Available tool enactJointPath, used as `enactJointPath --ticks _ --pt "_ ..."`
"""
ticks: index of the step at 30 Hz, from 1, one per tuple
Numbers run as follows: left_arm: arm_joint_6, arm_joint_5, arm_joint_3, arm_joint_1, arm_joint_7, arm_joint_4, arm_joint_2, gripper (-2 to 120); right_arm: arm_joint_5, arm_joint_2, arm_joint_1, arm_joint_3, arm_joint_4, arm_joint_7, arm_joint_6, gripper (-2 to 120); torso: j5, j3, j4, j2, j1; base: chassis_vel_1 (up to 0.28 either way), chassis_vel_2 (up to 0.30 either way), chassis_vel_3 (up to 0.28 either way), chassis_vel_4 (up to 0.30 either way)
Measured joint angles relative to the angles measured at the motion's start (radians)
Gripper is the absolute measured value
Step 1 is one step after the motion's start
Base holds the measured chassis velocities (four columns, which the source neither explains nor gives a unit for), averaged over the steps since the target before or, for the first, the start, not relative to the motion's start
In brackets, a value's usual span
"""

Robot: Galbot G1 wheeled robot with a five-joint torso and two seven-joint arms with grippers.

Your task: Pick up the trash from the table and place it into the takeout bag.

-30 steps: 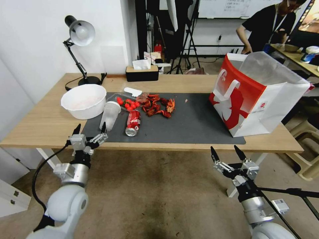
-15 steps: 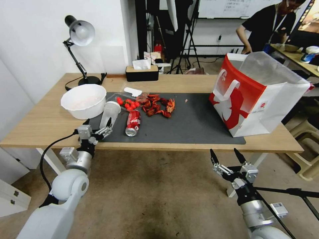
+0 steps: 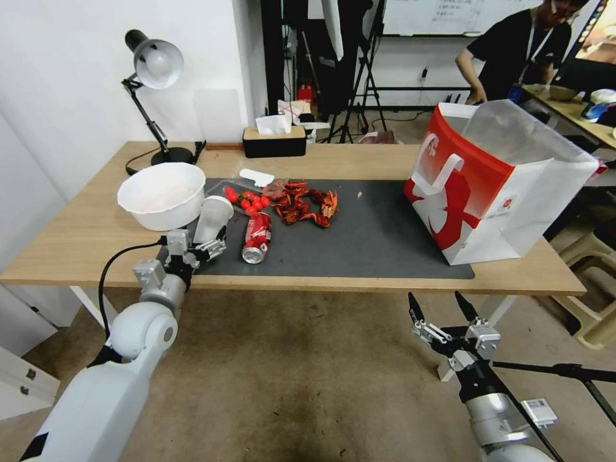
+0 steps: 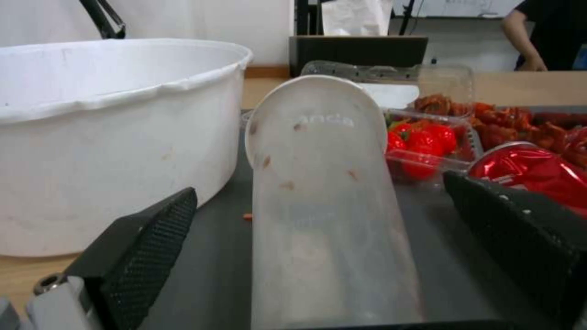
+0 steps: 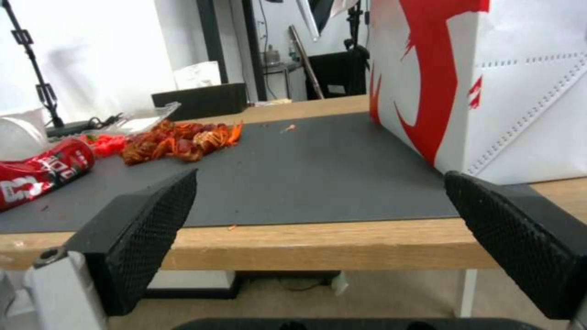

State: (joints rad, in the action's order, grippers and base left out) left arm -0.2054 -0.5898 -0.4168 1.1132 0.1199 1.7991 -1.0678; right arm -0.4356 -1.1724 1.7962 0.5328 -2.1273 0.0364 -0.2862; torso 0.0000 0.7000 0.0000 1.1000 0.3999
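Trash lies at the left end of the desk (image 3: 385, 160): a frosted cup (image 4: 324, 206) lies on its side on the grey mat (image 3: 378, 237) beside a white bowl (image 3: 162, 194), with a crushed red can (image 3: 256, 237) and crayfish shells (image 3: 305, 205) nearby. The left tool (image 3: 196, 247) sits at the cup's base, fingers (image 4: 144, 238) spread wide on either side, gripping nothing, apparently lined up for a grasp. The right tool (image 3: 446, 311) hangs open and empty below the desk edge, near the red-and-white bag (image 3: 494, 192), which stands open-topped for drop-offs.
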Motion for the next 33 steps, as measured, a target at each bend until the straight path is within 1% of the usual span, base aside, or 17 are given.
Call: enactJointPath --ticks 2,5,6,9,10,12,15,16,17,18,19,22,23,26,27,30,33 --pt "-0.007 0.000 0.001 -0.004 0.000 -0.002 0.001 100 0.001 0.000 0.000 0.001 0.000 0.001 0.000 100 -0.0001 0.000 0.0000 0.000 0.000 0.000 0.000 0.000 0.000" --pt "-0.048 -0.012 0.003 -0.018 -0.007 -0.005 0.005 100 0.006 -0.001 0.003 0.002 0.000 0.004 -0.001 100 0.0000 0.000 0.0000 0.000 0.000 0.000 0.000 0.000 0.000" --pt "-0.048 -0.012 0.003 -0.018 -0.007 -0.005 0.005 100 0.006 -0.001 0.003 0.002 0.000 0.004 -0.001 100 0.0000 0.000 0.0000 0.000 0.000 0.000 0.000 0.000 0.000" --pt "-0.110 -0.032 0.003 -0.018 -0.015 0.003 0.007 100 0.009 -0.003 0.004 0.002 0.000 0.005 -0.001 100 0.0001 0.000 0.0000 0.000 0.000 0.000 0.000 0.000 0.000" --pt "-0.110 -0.032 0.003 -0.018 -0.015 0.003 0.007 100 0.009 -0.003 0.004 0.002 0.000 0.005 -0.001 100 0.0001 0.000 0.0000 0.000 0.000 0.000 0.000 0.000 0.000" --pt "-0.135 -0.042 0.004 -0.022 -0.015 0.004 0.008 100 0.010 -0.004 0.004 0.001 0.000 0.005 -0.001 100 -0.0001 0.000 0.0001 0.000 0.000 0.000 0.000 0.000 0.000" --pt "-0.150 -0.058 0.006 -0.034 -0.005 -0.001 0.006 97 0.011 -0.002 0.002 0.001 0.000 0.006 -0.001 100 -0.0001 0.000 0.0000 0.000 0.000 0.000 0.000 0.000 0.000" --pt "-0.151 -0.062 0.006 -0.036 -0.003 -0.002 0.006 95 0.011 -0.002 0.002 0.001 0.000 0.006 -0.001 100 0.0001 0.000 0.0001 0.000 0.000 0.000 0.000 0.000 0.000" --pt "-0.152 -0.063 0.007 -0.037 -0.001 -0.006 0.006 88 0.010 -0.002 0.002 0.001 0.000 0.007 -0.001 100 0.0000 0.000 0.0000 0.000 0.000 0.000 0.000 0.000 0.000" --pt "-0.153 -0.063 0.008 -0.037 -0.001 -0.008 0.006 85 0.010 -0.003 0.002 0.001 0.000 0.007 -0.001 100 -0.0001 0.000 0.0001 0.000 0.000 0.000 0.000 0.000 0.000" --pt "-0.153 -0.063 0.008 -0.037 -0.001 -0.008 0.006 85 0.010 -0.003 0.002 0.001 0.000 0.007 -0.001 100 -0.0001 0.000 0.0001 0.000 0.000 0.000 0.000 0.000 0.000" --pt "-0.145 -0.073 0.008 -0.035 -0.008 -0.010 0.005 70 0.010 -0.004 0.002 0.001 0.001 0.007 -0.001 100 0.0000 0.000 0.0001 0.000 0.000 0.000 0.000 0.000 0.000" --pt "-0.145 -0.073 0.008 -0.035 -0.008 -0.010 0.005 70 0.010 -0.004 0.002 0.001 0.001 0.007 -0.001 100 0.0000 0.000 0.0001 0.000 0.000 0.000 0.000 0.000 0.000" --pt "-0.111 -0.077 0.003 -0.029 -0.024 -0.004 0.003 55 0.011 -0.005 0.001 0.000 0.003 0.008 -0.001 100 -0.0001 0.000 0.0000 0.000 0.000 0.000 0.000 0.000 0.000" --pt "-0.111 -0.077 0.003 -0.029 -0.024 -0.004 0.003 55 0.011 -0.005 0.001 0.000 0.003 0.008 -0.001 100 -0.0001 0.000 0.0000 0.000 0.000 0.000 0.000 0.000 0.000" --pt "-0.082 -0.084 -0.013 -0.012 -0.046 0.023 0.011 47 0.013 -0.005 -0.001 -0.001 0.006 0.008 0.001 100 0.0000 0.000 0.0000 0.000 0.000 0.000 0.000 0.000 0.000" --pt "-0.074 -0.083 -0.026 -0.007 -0.057 0.040 0.021 46 0.015 -0.005 -0.003 -0.001 0.009 0.009 0.001 100 0.0000 0.000 0.0001 0.000 0.000 0.000 0.000 0.000 0.000"
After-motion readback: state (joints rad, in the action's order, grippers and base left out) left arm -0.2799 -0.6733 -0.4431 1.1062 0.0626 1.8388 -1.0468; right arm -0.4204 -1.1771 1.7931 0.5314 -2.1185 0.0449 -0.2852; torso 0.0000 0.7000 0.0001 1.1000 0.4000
